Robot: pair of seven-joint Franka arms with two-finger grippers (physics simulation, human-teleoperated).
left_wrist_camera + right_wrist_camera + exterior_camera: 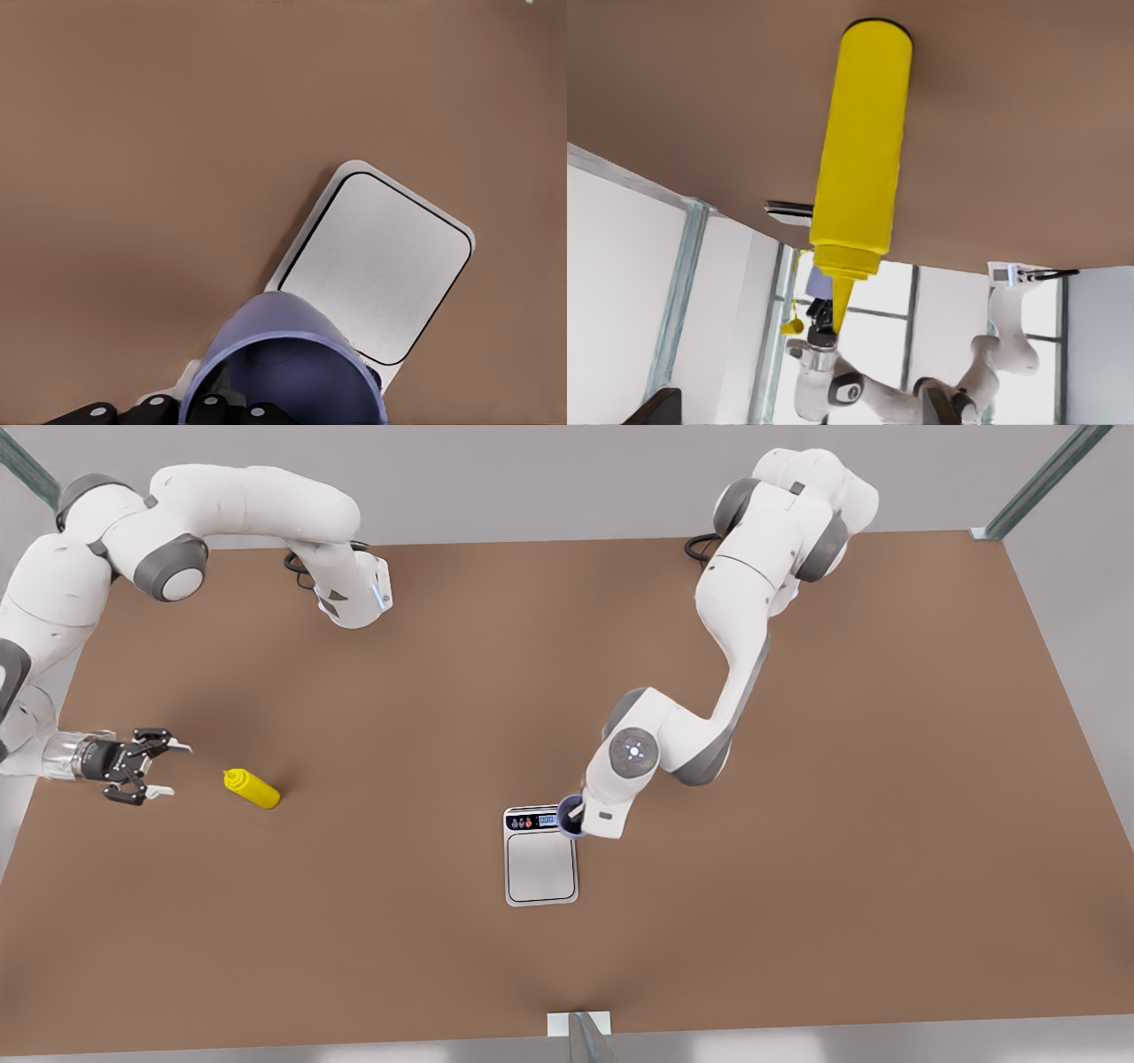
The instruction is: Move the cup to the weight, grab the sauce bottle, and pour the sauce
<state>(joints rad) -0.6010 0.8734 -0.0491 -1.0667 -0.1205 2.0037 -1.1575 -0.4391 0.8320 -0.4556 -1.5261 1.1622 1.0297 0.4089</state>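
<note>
L gripper [578, 821] jaws grasp cup [570, 817] over weight [540, 866] edge, for placing; R gripper [158, 769] jaws released, facing sauce bottle [252, 788] on desk [797, 868].

Left wrist view, as I see it: cup [283, 359], lavender-blue, dark inside, close to camera, overlapping one corner of weight [381, 266]; silver-grey plate, white rim, flat on brown table [159, 150].

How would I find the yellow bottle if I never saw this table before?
Start at the big brown table and go to the front view's left. There the right end effector hangs open, and beside it stands the sauce bottle. It is the only bright yellow thing, with a pointed cap, far from the weight.
</note>
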